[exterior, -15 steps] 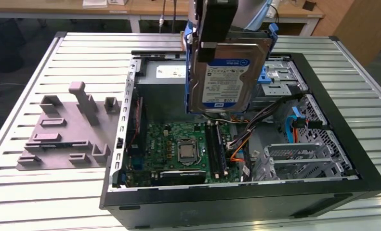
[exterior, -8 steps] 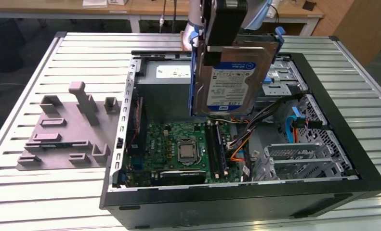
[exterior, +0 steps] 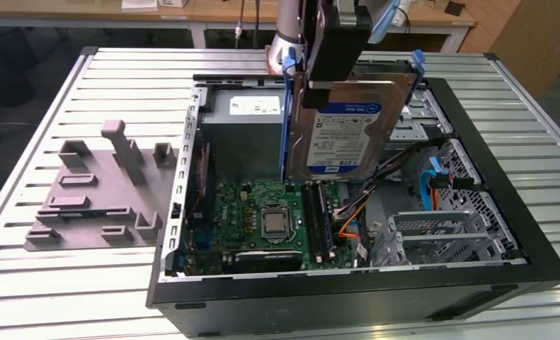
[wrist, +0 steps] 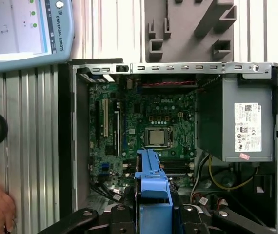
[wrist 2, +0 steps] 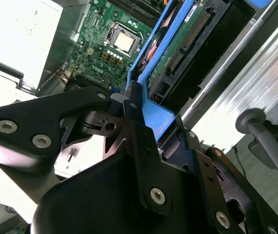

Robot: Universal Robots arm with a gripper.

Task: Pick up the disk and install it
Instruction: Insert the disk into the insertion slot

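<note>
1. One pincer [exterior: 319, 83] is clamped on the upper edge of the disk [exterior: 341, 134].
2. Disk hangs upright, upper centre of the exterior view, over the open computer case [exterior: 355, 292].
3. Case rests on the slatted bench [exterior: 62, 297].

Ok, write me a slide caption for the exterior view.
The gripper holds the disk upright over the open computer case and its circuit board.
</note>
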